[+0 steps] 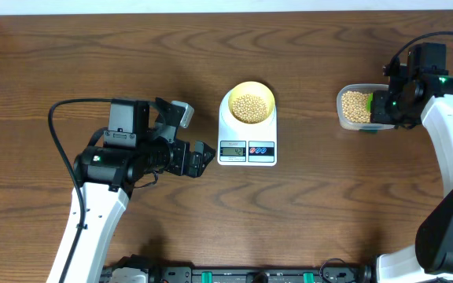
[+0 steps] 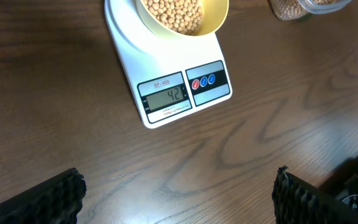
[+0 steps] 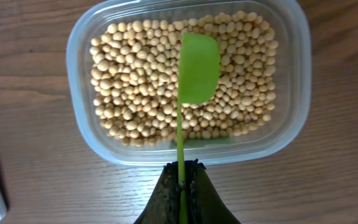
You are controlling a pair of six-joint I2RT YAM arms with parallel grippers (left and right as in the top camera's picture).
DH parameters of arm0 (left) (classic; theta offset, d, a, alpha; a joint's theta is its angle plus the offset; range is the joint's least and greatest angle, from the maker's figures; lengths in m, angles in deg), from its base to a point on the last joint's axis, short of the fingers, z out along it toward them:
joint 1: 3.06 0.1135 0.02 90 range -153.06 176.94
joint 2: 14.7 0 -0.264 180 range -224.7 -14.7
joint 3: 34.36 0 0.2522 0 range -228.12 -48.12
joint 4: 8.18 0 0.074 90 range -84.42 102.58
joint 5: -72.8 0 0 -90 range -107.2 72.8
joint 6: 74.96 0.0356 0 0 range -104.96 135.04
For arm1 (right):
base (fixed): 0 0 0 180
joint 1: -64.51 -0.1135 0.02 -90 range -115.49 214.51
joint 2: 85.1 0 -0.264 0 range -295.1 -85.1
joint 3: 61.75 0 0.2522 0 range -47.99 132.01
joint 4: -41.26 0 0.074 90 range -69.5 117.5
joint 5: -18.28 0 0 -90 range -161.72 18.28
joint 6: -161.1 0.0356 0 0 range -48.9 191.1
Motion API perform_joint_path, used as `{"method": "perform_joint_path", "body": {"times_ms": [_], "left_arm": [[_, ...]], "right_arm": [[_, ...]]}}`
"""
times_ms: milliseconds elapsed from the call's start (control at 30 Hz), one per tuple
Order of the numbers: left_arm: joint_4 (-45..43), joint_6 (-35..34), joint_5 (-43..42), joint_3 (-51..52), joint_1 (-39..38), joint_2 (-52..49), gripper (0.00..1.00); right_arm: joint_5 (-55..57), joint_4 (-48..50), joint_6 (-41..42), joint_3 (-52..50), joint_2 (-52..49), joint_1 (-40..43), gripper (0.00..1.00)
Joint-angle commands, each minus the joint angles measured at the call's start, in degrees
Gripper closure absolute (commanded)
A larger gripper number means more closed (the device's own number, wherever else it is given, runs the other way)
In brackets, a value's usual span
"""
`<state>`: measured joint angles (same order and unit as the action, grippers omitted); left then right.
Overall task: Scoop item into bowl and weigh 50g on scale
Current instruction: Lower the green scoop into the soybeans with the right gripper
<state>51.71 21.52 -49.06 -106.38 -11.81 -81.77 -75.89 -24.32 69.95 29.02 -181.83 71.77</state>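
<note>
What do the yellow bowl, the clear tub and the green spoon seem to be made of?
The bowl: pale yellow, smooth, even colour; likely plastic, though glazed ceramic is possible. The tub: apparently clear plastic; the table shows through its glossy wall. The spoon: seemingly thin green plastic, smooth, with a narrow flat handle.

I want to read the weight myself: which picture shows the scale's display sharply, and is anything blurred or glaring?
Left wrist view: the display on the scale is sharp, glare-free, reading 42. Overhead view: evenly lit, soft shadows, digits tiny, hard to read. Right wrist view: beans and green spoon crisp.
</note>
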Motion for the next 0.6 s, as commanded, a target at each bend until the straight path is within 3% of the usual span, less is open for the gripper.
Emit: {"method": "perform_joint_path", "body": {"times_ms": [0, 567], "left_arm": [[0.09, 1.01, -0.94, -0.11, -0.11, -0.02, 0.02], [0.09, 1.01, -0.94, -0.11, -0.11, -0.02, 0.02]], "right_arm": [[2.12, 0.57, -1.07, -0.7, -0.07, 0.2, 0.99], [2.1, 0.42, -1.07, -1.11, -0.63, 0.13, 0.99]]}}
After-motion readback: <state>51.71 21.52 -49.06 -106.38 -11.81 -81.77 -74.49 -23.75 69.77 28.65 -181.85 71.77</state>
